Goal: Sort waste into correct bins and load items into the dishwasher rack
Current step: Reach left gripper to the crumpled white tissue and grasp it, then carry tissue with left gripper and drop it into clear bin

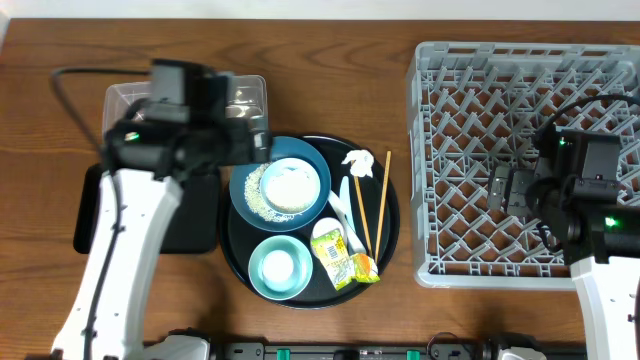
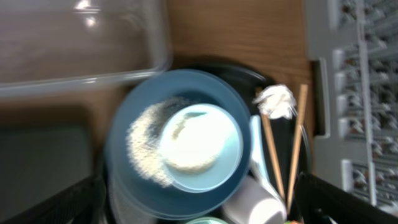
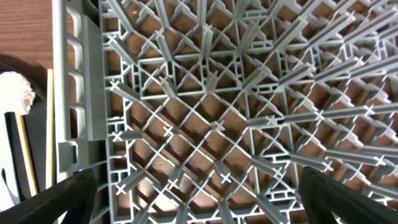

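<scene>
Light is bright and even from above, with soft shadows on the bench [image 1: 330,70]. The left wrist view is blurred throughout, with glare spots upper left on the clear tub [image 2: 81,50]. The right wrist view shows the rack [image 3: 217,112] sharply.

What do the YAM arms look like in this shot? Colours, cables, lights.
Left arm and right arm: white links, boxy black housings, green indicator lights. Black cable loops off the left one. Fingers are black.

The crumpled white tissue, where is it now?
In the overhead view the tissue lies at the upper right of the round black tray, beside the tops of the chopsticks, left of the rack.
</scene>
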`<action>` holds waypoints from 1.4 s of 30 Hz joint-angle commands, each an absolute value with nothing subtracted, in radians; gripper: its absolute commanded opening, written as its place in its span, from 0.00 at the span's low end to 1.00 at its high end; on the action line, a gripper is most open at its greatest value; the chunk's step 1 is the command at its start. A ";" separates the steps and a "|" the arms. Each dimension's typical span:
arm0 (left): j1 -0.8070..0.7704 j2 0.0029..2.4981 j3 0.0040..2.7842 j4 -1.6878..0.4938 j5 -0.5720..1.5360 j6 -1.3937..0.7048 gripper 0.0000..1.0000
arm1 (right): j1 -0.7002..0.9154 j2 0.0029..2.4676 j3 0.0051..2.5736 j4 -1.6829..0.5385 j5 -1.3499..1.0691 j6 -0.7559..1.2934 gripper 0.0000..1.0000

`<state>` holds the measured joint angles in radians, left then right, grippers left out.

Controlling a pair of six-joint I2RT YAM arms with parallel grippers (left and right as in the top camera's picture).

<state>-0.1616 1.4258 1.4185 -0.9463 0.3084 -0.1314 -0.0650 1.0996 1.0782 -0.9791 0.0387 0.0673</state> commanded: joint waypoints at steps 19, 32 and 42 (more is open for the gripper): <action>-0.574 1.933 1.435 -0.508 0.319 -0.139 0.96 | -0.046 1.105 1.092 -0.989 0.056 0.097 0.99; -0.582 2.067 1.435 -0.467 0.302 -0.139 0.71 | -0.046 1.106 1.092 -0.990 0.056 0.097 0.99; -0.581 2.056 1.438 -0.454 0.302 -0.139 0.08 | -0.046 1.106 1.092 -0.992 0.056 0.097 0.99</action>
